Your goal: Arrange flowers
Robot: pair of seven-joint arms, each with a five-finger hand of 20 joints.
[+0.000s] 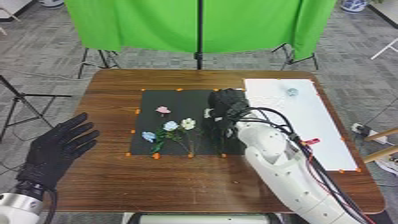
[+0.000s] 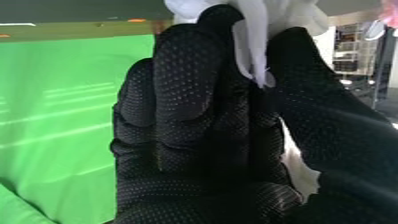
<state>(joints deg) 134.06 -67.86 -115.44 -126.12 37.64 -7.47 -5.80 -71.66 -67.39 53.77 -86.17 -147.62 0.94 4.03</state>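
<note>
- Brown wooden surface (image 1: pixel 107 185): carries all the work. The hand should travel above it at a height that lets a hanging stem pass freely.
- Right arm (image 1: pixel 280 167): extends forward from the near right, angled inward, its hand low at the mat's right side. Lift straight before swinging outward, so that the forearm and its cables do not sweep the sheet.
- White sheet (image 1: pixel 311 130): lies beside the mat; judged the likely destination side. Approach from above.
- Black mat (image 1: pixel 158 97): bears the loose flowers. Draw the held one away from them, lest stems snag.
- Left hand (image 1: pixel 55 152): palm spread wide, fingers extended, off to the left of the mat. No action required.
- Right hand (image 2: pixel 187 100): narrow, fingers long and close together, thumb brought against them with white petals between. Pinch firm enough to prevent slipping, yet light, since the petals look soft and may crease. A grip lower on the stem would steer better.
- White flower (image 2: pixel 253 37): at the right fingertips. Turn its stem downward before any insertion; release only once it is supported.
- Pink flower (image 1: pixel 163 109), blue flower (image 1: pixel 148 135) and cream flower (image 1: pixel 187 123): on the mat, awaiting arrangement.
- Pale item (image 1: pixel 292 92): on the sheet's far part, possibly the vase; confirm its opening before lowering.
</note>
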